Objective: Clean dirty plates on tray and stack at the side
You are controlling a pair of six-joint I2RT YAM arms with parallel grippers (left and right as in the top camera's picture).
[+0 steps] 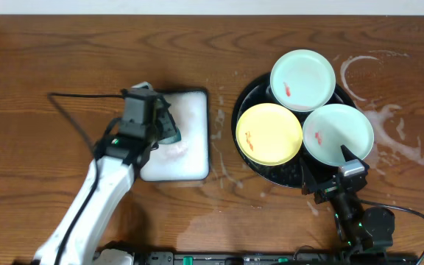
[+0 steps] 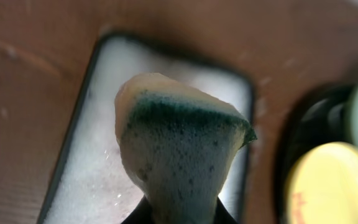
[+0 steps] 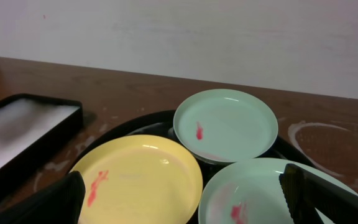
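Note:
A round black tray [image 1: 246, 98] at the right holds three plates. The far mint plate [image 1: 302, 79], the yellow plate [image 1: 269, 133] and the near mint plate [image 1: 338, 133] each carry a red smear. My right gripper [image 1: 330, 171] hovers open at the tray's near edge. In the right wrist view its fingers straddle the yellow plate [image 3: 138, 177] and the near mint plate [image 3: 260, 193]. My left gripper [image 1: 160, 132] is shut on a foamy green-and-yellow sponge [image 2: 179, 149], held over the white foam-filled tray [image 1: 190, 158].
Soapy foam smears [image 1: 389, 118] streak the wooden table to the right of the black tray. A black cable [image 1: 72, 110] loops left of the left arm. The foam tray [image 3: 17, 134] lies left of the plates, and a pale wall runs behind the table.

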